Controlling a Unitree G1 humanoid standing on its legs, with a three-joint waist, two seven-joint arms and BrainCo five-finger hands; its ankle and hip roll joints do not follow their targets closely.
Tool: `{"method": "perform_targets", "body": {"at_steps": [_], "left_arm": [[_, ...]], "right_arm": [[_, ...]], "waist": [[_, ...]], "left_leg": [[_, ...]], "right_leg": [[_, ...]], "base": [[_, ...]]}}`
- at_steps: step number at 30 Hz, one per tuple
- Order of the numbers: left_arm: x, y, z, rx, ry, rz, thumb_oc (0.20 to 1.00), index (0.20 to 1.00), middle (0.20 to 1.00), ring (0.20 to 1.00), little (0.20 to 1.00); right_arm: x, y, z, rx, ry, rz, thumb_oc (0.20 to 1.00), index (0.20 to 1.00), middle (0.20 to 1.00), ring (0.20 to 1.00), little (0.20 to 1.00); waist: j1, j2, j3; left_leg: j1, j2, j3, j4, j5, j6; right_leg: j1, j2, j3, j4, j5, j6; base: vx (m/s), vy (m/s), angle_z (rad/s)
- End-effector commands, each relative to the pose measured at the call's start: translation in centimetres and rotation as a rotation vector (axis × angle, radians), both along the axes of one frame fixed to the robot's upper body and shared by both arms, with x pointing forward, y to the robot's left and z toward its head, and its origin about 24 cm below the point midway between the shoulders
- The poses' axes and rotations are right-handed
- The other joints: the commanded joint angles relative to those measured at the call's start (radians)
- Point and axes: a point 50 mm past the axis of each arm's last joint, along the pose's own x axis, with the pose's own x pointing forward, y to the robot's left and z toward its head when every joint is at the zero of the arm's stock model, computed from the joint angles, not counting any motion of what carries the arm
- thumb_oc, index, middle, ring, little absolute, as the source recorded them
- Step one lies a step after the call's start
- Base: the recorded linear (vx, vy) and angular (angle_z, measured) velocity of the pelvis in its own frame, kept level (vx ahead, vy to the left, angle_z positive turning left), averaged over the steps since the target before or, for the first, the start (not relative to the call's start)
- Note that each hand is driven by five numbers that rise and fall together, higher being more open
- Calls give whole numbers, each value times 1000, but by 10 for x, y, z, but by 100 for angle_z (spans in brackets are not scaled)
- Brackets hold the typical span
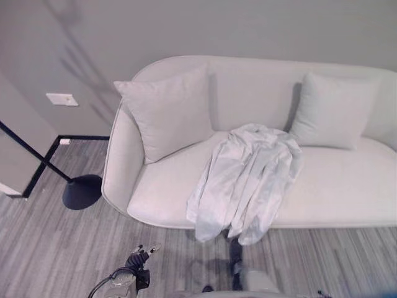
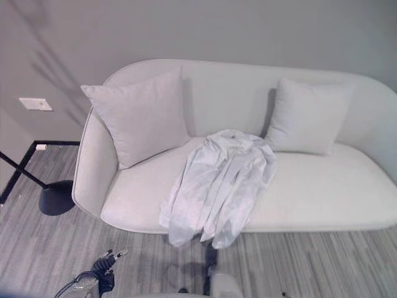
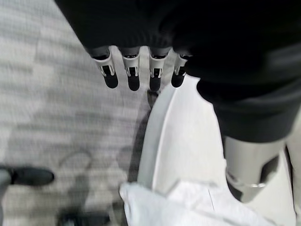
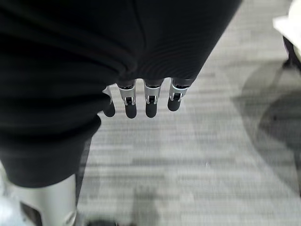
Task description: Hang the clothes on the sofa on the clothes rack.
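Closest in, the left hand [image 3: 141, 70] is hanging with its fingers [image 3: 133, 77] straight and relaxed, holding nothing, the thumb [image 3: 249, 169] standing apart from them. Past those fingertips the grey striped carpet [image 3: 56, 108] is showing, and just beyond them the rounded front edge of the sofa [image 3: 162, 132] is curving through, with a fold of the white garment [image 3: 155, 207] spilling over that edge, well clear of the fingers and not touching them. The right hand [image 4: 141, 96] is hanging the same way, fingers [image 4: 150, 103] extended and loose, nothing in its grasp, with bare carpet lying beyond the tips. Looking out from the head now, the white shirt-like garment [image 1: 245, 180] is lying crumpled across the middle of the pale sofa's seat [image 1: 335, 186], its lower half draping down over the front edge toward the floor. Behind it on the left a large square cushion [image 1: 167, 112] is leaning against the backrest, and a smaller cushion [image 1: 332, 112] is leaning to the right of the garment's top. Off past the sofa's left arm, a round dark base [image 1: 82, 190] is sitting on the carpet with a slim black pole [image 1: 31, 152] rising slantwise from it, and a white wall plate [image 1: 62, 99] is showing on the grey wall beyond.
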Motion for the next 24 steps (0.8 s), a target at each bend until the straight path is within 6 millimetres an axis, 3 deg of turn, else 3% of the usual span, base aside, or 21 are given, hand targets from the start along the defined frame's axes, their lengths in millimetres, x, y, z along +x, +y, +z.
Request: {"method": "perform_targets", "body": {"at_steps": [1, 8, 11, 12, 13, 15, 17, 19, 20, 24], "left_arm": [[27, 0, 10, 8, -93, -25, 1000, 1000, 1000, 1000, 1000], [22, -2, 7, 6, -72, -38, 1000, 1000, 1000, 1000, 1000], [31, -4, 11, 9, -95, -58, 1000, 1000, 1000, 1000, 1000], [46, -11, 17, -7, -149, -92, 1000, 1000, 1000, 1000, 1000], [46, -11, 17, -7, -149, -92, 1000, 1000, 1000, 1000, 1000], [56, -15, 22, -9, -182, -114, 1000, 1000, 1000, 1000, 1000], [65, -17, 26, -5, -206, -132, 1000, 1000, 1000, 1000, 1000], [66, -21, 26, -11, -207, -156, 1000, 1000, 1000, 1000, 1000], [66, -22, 28, -17, -221, -164, 1000, 1000, 1000, 1000, 1000], [69, -25, 31, -19, -245, -184, 1000, 1000, 1000, 1000, 1000]], "right_arm": [[27, -21, 13, -63, -78, 17, 1000, 1000, 1000, 1000, 1000], [24, -19, 12, -54, -75, 26, 1000, 1000, 1000, 1000, 1000], [24, -21, 13, -60, -90, 9, 1000, 1000, 1000, 1000, 1000], [30, -21, 15, -58, -128, 2, 1000, 1000, 1000, 1000, 1000], [30, -21, 15, -58, -128, 2, 1000, 1000, 1000, 1000, 1000], [40, -22, 18, -59, -152, 27, 1000, 1000, 1000, 1000, 1000], [44, -22, 19, -61, -154, 38, 1000, 1000, 1000, 1000, 1000], [46, -25, 22, -65, -169, 27, 1000, 1000, 1000, 1000, 1000], [48, -22, 21, -56, -172, 41, 1000, 1000, 1000, 1000, 1000], [54, -18, 22, -57, -191, 65, 1000, 1000, 1000, 1000, 1000]], "waist": [[7, 33, 33], [1, 39, 25], [-6, 45, 37], [-15, 42, 70], [-16, 42, 69], [-19, 35, 103], [-19, 38, 99], [-9, 53, 86], [-6, 61, 68], [-23, 66, 45]], "left_leg": [[-117, 154, 48, -27, 24, -104], [-95, 176, 44, -27, 21, -123], [-102, 197, 51, 12, 19, -146], [-218, 186, 62, 237, 30, -175], [-223, 186, 60, 243, 28, -175], [-326, 182, 40, 399, 65, -183], [-331, 211, 51, 297, 34, -173], [-341, 237, 50, 153, 88, -167], [-312, 232, 38, 73, 99, -168], [-256, 215, 69, 10, 105, -165]], "right_leg": [[147, -25, -25, -20, -186, 140], [184, -5, -30, -20, -218, 122], [198, -5, -41, -20, -238, 111], [215, -16, -50, -20, -247, 90], [214, -15, -51, -20, -247, 89], [220, -21, -48, -20, -247, 76], [229, -32, -51, -20, -256, 92], [236, -34, -54, -20, -267, 106], [244, -40, -38, -20, -281, 114], [242, -66, -9, -20, -265, 129]], "base": [[98, -105, 9], [63, -78, 11], [-30, -77, 0], [-106, -33, 5], [-170, -44, 25], [-106, 1, 28], [45, 93, 4], [166, 192, -32], [141, 187, -55], [138, 238, -45]]}}
